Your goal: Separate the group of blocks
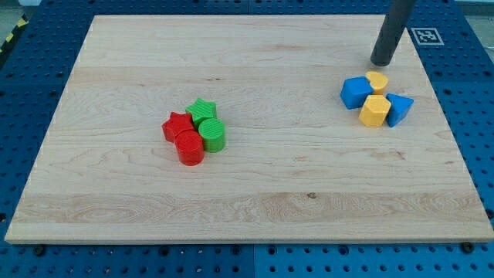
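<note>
Two clusters on the wooden board, well apart. Left of centre: a red star-shaped block [177, 125], a green star-shaped block [202, 109], a red cylinder block [190, 147] and a green cylinder block [212, 133], all packed touching, greens toward the view's right. Toward the view's upper right: a blue cube-like block [356, 92], a small yellow rounded block [377, 80], a yellow hexagonal block [375, 110] and a blue wedge-like block [399, 108], pressed together, yellows between the blues.

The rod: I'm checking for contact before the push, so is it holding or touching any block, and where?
Nothing is held. My tip stands on the board just above the yellow block at the top of the blue-and-yellow group; it touches no block.
</note>
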You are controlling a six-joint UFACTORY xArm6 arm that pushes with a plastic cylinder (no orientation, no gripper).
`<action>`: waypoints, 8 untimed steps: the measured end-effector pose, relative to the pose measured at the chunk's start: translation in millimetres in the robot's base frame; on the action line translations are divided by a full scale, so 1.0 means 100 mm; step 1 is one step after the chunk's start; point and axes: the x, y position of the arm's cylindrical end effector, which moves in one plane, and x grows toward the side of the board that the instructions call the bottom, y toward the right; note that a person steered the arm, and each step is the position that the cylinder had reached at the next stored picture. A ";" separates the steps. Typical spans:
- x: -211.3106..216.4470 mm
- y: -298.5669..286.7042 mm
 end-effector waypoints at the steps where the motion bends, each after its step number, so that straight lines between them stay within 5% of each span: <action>1: 0.00 -0.03; 3: 0.00 -0.71; 5: 0.07 0.48; 7: 1.28 0.76; 8: 1.37 0.63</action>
